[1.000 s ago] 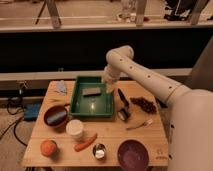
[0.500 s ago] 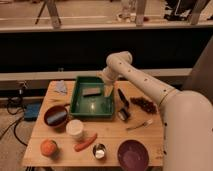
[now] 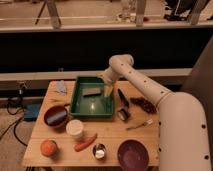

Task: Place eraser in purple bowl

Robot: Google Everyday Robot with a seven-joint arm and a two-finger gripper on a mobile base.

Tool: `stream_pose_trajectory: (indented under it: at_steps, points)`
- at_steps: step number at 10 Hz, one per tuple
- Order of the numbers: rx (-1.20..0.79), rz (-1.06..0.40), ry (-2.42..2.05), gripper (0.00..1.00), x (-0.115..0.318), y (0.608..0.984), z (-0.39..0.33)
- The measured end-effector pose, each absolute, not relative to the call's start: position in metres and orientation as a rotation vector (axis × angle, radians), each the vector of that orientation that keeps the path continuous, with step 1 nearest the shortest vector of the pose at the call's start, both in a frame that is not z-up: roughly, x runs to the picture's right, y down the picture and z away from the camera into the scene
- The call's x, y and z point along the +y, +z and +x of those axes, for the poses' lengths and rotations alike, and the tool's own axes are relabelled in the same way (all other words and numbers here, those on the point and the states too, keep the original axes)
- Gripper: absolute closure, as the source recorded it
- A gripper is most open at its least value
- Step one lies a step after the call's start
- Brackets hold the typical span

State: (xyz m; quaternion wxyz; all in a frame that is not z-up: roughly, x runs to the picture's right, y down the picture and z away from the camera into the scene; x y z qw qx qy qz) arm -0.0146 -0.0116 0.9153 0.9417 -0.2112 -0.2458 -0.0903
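The eraser (image 3: 91, 92), a small flat grey-brown block, lies in the far part of a green tray (image 3: 80, 108) at the middle of the table. My gripper (image 3: 107, 91) hangs down over the tray's right side, just right of the eraser. The purple bowl (image 3: 133, 154) stands empty at the table's front right, well away from the gripper.
A dark red bowl (image 3: 56, 116) holding a bluish-grey block stands left of the tray. A white cup (image 3: 75, 129), a carrot (image 3: 85, 142), an orange (image 3: 48, 148) and a small metal cup (image 3: 99, 151) stand in front. A black tool (image 3: 123, 98), a fork (image 3: 141, 124) and a dark red bunch (image 3: 145, 104) lie to the right.
The arm has shifted slightly left and lowered a little over the tray's right side. The eraser and the other things have not moved.
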Motion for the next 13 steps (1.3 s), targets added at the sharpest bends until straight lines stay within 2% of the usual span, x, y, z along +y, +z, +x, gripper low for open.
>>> stream_pose_trajectory:
  at_steps: [5, 13]
  points:
    - [-0.561, -0.524, -0.051, 0.20, -0.004, 0.933, -0.018]
    - [-0.634, -0.553, 0.015, 0.20, 0.007, 0.939, -0.033]
